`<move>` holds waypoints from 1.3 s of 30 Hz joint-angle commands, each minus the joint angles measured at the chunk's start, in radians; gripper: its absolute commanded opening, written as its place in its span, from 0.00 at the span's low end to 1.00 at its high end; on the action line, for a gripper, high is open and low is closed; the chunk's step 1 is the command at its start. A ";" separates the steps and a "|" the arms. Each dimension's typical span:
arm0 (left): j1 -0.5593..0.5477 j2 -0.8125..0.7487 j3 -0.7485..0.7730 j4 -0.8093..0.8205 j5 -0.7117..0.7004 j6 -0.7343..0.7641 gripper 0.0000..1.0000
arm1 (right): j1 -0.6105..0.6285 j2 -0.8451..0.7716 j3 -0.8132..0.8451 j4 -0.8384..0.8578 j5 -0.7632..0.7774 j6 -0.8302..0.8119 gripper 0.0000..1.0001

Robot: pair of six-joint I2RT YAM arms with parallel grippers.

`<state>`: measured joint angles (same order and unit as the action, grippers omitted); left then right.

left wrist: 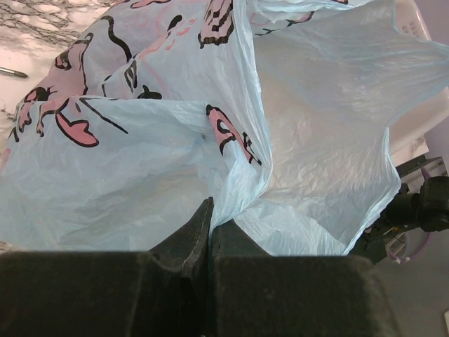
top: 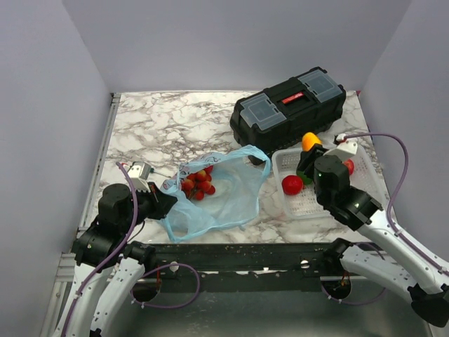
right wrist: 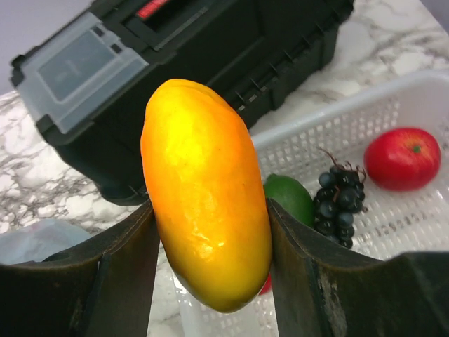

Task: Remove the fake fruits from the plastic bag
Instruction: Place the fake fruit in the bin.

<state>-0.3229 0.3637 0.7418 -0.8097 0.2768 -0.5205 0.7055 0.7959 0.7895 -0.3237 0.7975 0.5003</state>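
Left gripper (left wrist: 210,228): closed on a fold of the plastic bag (left wrist: 140,175) at its near-left corner; the thin film is pinched between the two fingers.
Right gripper (right wrist: 208,210): clamped on the yellow-orange fruit (right wrist: 203,182), which is held upright between both fingers above the far-left part of the white basket (top: 365,165).
Plastic bag: spread on the marble table (top: 161,126) between the two arms, just left of the basket, printed with pink and dark figures.
Red fruits (top: 198,182): a small cluster is seen in the bag's far-left part.
Basket contents: a green fruit (right wrist: 289,196), dark grapes (right wrist: 338,203) and a red apple (right wrist: 402,158) lie inside, with a second red round fruit (top: 292,184) at the near-left.
Toolbox (top: 287,105): black, lid shut, set behind the basket.
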 commanded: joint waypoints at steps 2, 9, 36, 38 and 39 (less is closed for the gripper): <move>-0.004 -0.006 0.002 -0.008 -0.013 -0.003 0.00 | -0.045 -0.038 0.003 -0.244 0.107 0.271 0.01; -0.004 -0.003 0.002 -0.008 -0.001 0.002 0.00 | -0.156 -0.126 -0.082 -0.316 0.049 0.462 0.01; -0.004 -0.018 0.001 -0.002 0.012 0.008 0.00 | -0.770 0.115 -0.400 0.012 -0.612 0.420 0.01; -0.004 -0.012 0.002 -0.005 0.012 0.008 0.00 | -0.768 0.089 -0.390 0.009 -0.612 0.414 0.01; -0.004 -0.010 0.002 -0.004 0.010 0.007 0.00 | -0.769 0.074 -0.380 -0.007 -0.603 0.410 0.01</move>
<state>-0.3229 0.3473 0.7418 -0.8097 0.2787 -0.5201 -0.0547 0.9085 0.4061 -0.3370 0.2276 0.9291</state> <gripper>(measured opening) 0.003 0.568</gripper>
